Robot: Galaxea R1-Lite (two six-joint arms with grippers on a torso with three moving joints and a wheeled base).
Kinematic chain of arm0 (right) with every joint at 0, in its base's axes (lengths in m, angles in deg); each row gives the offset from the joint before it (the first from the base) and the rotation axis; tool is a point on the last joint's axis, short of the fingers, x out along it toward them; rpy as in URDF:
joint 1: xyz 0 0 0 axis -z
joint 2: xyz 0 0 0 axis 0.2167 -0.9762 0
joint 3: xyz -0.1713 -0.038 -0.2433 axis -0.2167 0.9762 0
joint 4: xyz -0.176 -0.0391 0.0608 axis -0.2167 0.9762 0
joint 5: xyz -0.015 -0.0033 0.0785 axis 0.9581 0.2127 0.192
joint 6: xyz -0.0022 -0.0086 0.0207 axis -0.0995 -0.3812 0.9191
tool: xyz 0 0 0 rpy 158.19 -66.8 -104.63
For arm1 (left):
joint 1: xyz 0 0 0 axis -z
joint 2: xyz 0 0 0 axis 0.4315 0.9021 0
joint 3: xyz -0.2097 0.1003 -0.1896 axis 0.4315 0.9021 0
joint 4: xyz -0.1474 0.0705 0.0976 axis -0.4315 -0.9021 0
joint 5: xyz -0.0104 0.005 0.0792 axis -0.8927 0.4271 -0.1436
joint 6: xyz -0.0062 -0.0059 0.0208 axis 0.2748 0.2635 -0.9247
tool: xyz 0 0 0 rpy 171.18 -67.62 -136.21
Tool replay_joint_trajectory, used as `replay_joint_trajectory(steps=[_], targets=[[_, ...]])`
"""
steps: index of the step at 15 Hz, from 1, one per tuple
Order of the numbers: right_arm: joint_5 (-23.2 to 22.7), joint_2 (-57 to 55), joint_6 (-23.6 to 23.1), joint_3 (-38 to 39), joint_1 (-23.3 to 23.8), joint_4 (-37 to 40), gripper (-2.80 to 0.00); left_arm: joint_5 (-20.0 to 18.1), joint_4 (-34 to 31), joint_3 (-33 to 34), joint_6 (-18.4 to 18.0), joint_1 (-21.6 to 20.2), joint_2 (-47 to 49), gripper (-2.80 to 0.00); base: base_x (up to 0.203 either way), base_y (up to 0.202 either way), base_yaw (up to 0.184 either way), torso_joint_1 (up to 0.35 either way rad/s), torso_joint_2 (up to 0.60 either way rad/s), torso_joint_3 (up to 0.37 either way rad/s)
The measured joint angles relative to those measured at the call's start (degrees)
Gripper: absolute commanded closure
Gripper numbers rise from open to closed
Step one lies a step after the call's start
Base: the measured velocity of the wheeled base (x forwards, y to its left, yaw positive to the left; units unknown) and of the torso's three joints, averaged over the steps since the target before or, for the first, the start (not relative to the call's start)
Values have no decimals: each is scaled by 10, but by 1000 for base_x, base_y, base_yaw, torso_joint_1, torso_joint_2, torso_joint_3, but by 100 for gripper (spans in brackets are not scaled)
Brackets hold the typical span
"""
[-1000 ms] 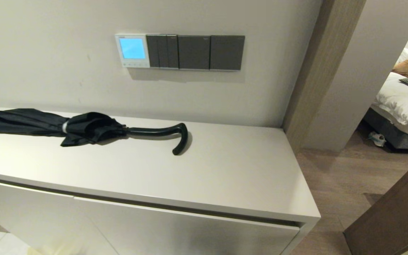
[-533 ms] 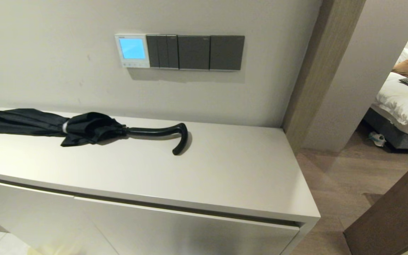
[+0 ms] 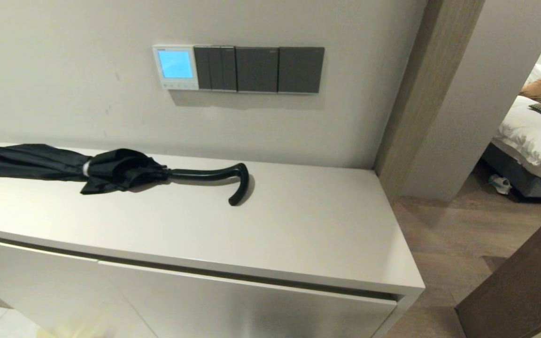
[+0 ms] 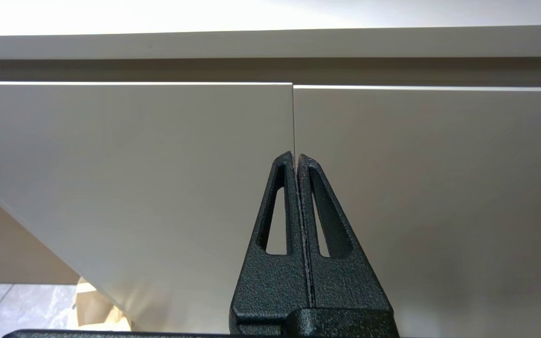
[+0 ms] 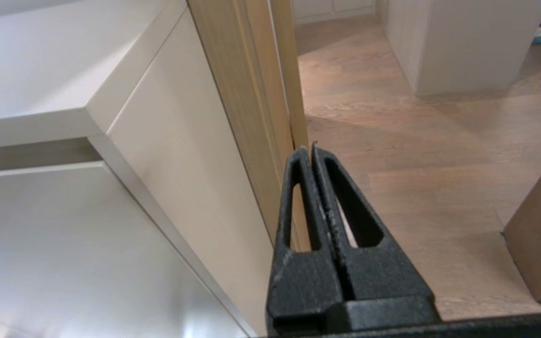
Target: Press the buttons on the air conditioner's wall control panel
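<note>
Left tool (image 4: pixel 296 157) pinched closed, low before desk (image 3: pixel 298 225) doors; right tool (image 5: pixel 309 151) closed too, beside desk's end. Control panel (image 3: pixel 175 67) on wall above desk, left of grey switches (image 3: pixel 258 69). Buttons (image 3: pixel 176 85) tiny, stiff, shallow: press one fingertip squarely, lightly.

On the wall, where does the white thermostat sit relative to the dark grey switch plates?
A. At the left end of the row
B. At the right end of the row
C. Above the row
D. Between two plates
A: in the head view the thermostat is leftmost, with the grey switch plates running off to its right. Both grippers, left and right, are shut and low by the cabinet.
</note>
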Motion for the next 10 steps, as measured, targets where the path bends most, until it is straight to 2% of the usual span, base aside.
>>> replay_joint_trajectory(steps=[10], targets=[[0, 0, 0, 0, 0, 0, 0, -4, -2, 1, -1, 1, 1, 0, 0, 0, 0, 0, 0, 0]])
